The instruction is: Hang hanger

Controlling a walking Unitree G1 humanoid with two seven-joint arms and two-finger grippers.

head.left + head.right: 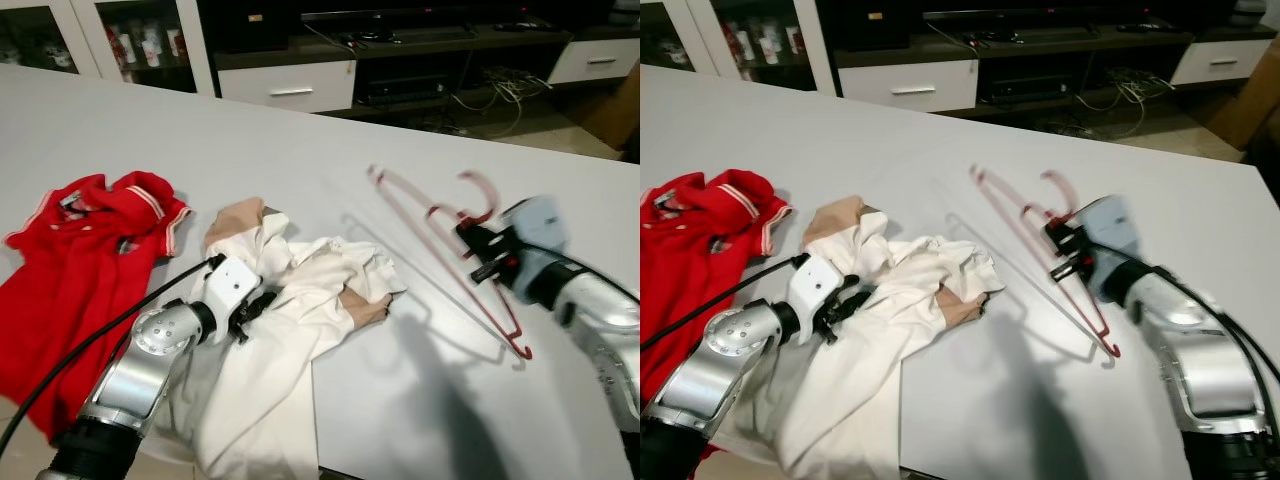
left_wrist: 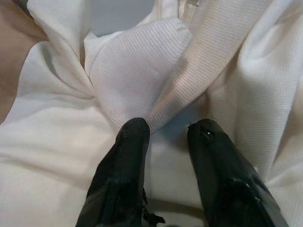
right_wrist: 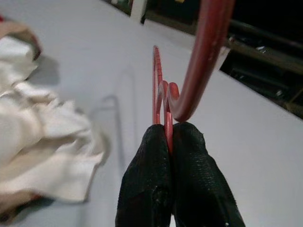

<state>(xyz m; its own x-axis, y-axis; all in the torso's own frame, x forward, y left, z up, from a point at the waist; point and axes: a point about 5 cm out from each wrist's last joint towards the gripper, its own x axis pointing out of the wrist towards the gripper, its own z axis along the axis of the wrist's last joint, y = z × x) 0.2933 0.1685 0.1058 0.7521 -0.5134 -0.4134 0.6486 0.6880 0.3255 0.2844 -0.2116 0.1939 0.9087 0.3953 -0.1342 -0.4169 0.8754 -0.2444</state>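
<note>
Right gripper clamped on the red hanger, fingers pinched on the neck just below the hook; hanger is lifted off the white table, casting a thin shadow on the surface, its long bar running down toward the table's near right part. Right wrist view gives the close detail: both black fingertips pressed together with the red wire between them, hook curving up past the camera, a bit of the white shirt off to the side. Head views don't resolve that pinch, only the wrist and the hanger's outline.

Left gripper sits on the crumpled white shirt, which lies mid-table. Left wrist view shows its two fingers parted, tips resting against a ribbed fold of the fabric, no cloth caught between them. In the eye views that gripper's tips are mostly hidden by the wrist body and shirt folds.

Tan panels show on the white shirt, top and right edge. Red polo shirt with white-striped trim lies at the table's left, just beside the white one. Behind the table: low TV cabinet with white drawers, tangle of cables on the floor.
</note>
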